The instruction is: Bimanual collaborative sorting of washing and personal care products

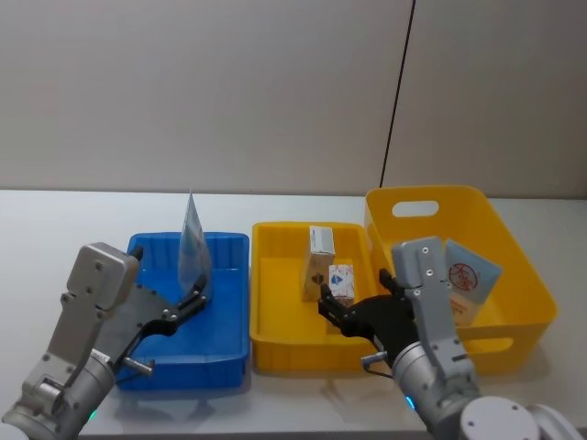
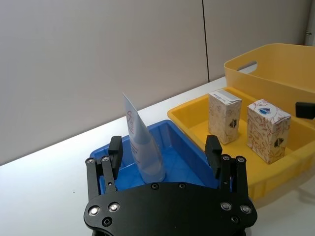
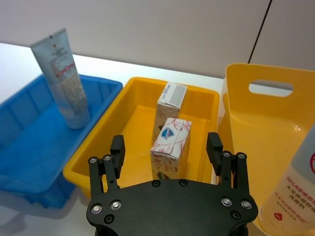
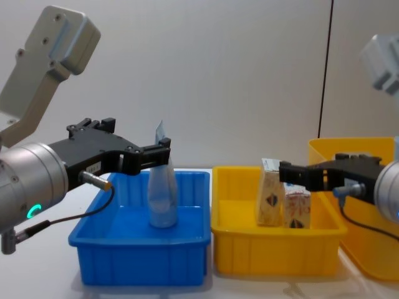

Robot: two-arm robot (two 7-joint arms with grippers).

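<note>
A pale-blue tube [image 1: 193, 246] stands upright in the blue bin [image 1: 225, 344]. My left gripper [image 2: 164, 149] is open, its fingers on either side of the tube [image 2: 143, 147] without touching it; in the chest view the left gripper [image 4: 163, 151] is level with the tube [image 4: 162, 200]. Two cream cartons stand in the yellow tray [image 1: 275, 353], one farther back [image 1: 320, 249] and one nearer [image 1: 340, 281]. My right gripper [image 3: 165, 147] is open short of the nearer carton [image 3: 170, 147], and the right gripper [image 4: 285, 172] reaches in from the right. Another tube [image 1: 470, 278] leans in the yellow basket.
The tall yellow basket [image 1: 514, 252] with a handle cut-out stands right of the tray, close against it. The blue bin and the tray sit side by side near the table's front edge. A bare white tabletop [image 1: 64, 225] lies to the left and behind.
</note>
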